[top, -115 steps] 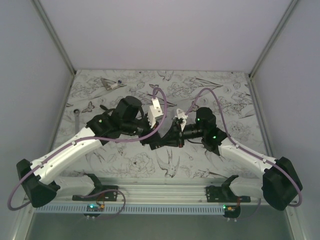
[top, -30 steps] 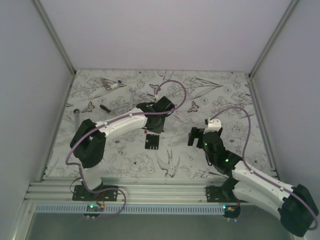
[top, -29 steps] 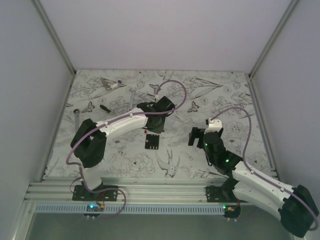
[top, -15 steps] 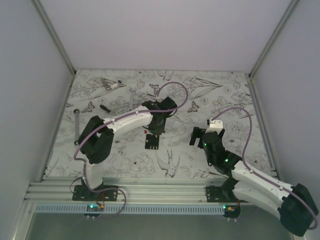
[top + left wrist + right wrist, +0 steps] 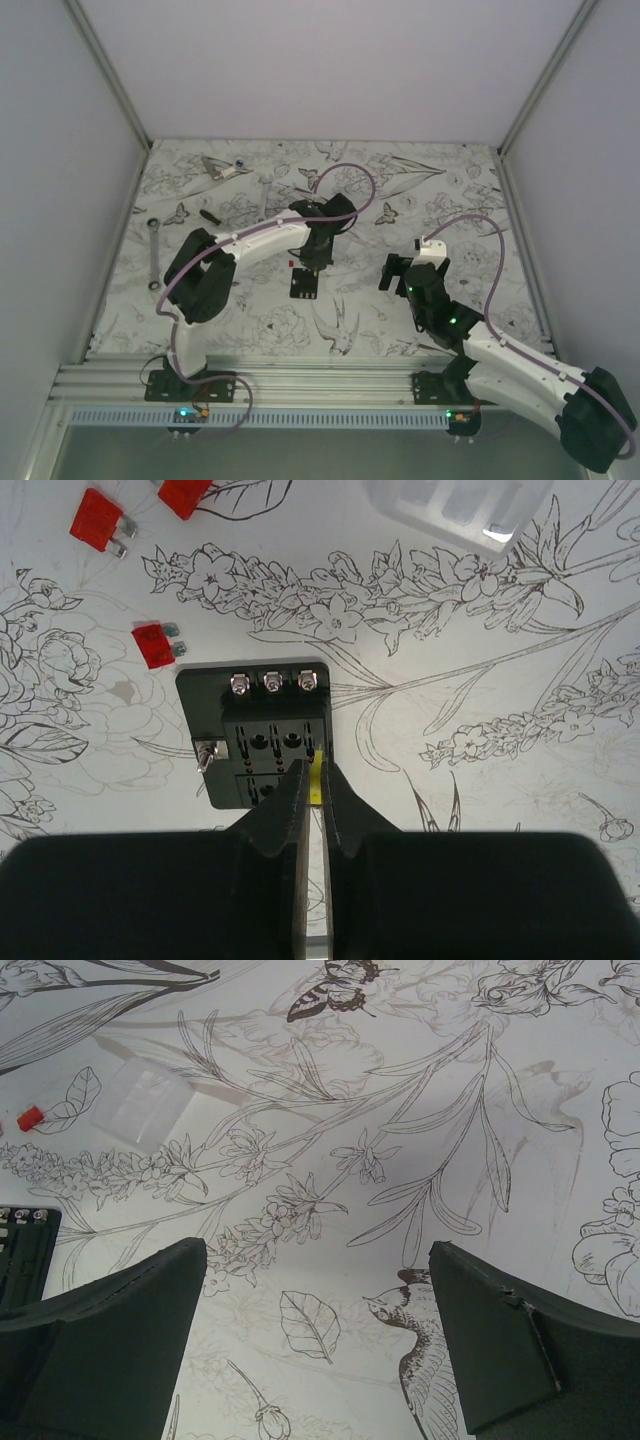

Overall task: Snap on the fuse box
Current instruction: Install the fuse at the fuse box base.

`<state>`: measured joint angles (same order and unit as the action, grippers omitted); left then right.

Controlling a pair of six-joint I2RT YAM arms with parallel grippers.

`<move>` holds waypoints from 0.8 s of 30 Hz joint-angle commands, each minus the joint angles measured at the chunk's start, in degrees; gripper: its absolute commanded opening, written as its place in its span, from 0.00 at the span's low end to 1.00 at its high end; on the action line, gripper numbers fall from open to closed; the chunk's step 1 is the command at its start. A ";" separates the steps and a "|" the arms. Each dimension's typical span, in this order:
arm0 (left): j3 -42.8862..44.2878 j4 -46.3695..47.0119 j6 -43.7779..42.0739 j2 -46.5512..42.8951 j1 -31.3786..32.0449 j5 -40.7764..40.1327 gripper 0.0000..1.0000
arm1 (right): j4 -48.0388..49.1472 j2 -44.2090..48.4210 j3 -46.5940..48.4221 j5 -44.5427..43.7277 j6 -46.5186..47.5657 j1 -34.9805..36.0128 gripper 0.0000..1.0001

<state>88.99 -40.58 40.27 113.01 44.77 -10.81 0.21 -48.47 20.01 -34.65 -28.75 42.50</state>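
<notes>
The fuse box lies flat on the patterned table, a black square block with three screws along one edge. My left gripper hangs just above its right edge. Its jaws are shut on a small yellow fuse standing over the box's slots. My right gripper is to the right of the box, wide open over bare table with nothing between its fingers. In the right wrist view only a corner of the fuse box shows, at the left edge.
Three loose red fuses lie beside the box. A clear plastic cover rests further off. Wrenches, a screwdriver and a metal tool lie at the back left.
The left arm's elbow has swung inward and up, uncovering the wrench at the left. Its gripper has edged closer over the fuse box. The right arm has swung out to the right and down.
</notes>
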 commanded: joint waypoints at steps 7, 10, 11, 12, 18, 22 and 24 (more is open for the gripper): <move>1.54 -2.93 1.70 3.17 -0.99 -0.72 0.00 | 0.57 -0.31 1.00 -1.37 -1.40 -0.30 1.00; 1.54 -3.01 1.83 3.22 -1.00 -1.30 0.00 | 0.67 -0.25 1.00 -1.29 -1.41 -0.26 1.00; 1.54 -2.99 1.92 3.26 -1.08 -1.43 0.00 | 0.67 -0.23 1.00 -1.29 -1.41 -0.25 1.00; 1.51 -3.05 1.99 3.27 -1.09 -1.49 0.00 | 0.67 -0.27 1.00 -1.23 -1.46 -0.28 1.00; 0.65 -3.02 3.25 2.41 -1.09 -2.70 0.00 | 0.67 -0.10 0.91 -1.15 -1.46 -0.31 1.00; 0.72 -2.98 3.19 1.37 -1.05 -3.35 0.00 | 0.72 -0.14 0.91 -1.00 -1.53 -0.26 1.00; 0.82 -2.93 3.26 1.17 -0.96 -3.20 0.00 | 0.71 -0.14 0.91 -0.93 -1.49 -0.31 1.00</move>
<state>89.80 -40.75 42.68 115.46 44.14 -12.19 0.21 -48.82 20.01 -34.63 -29.17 42.50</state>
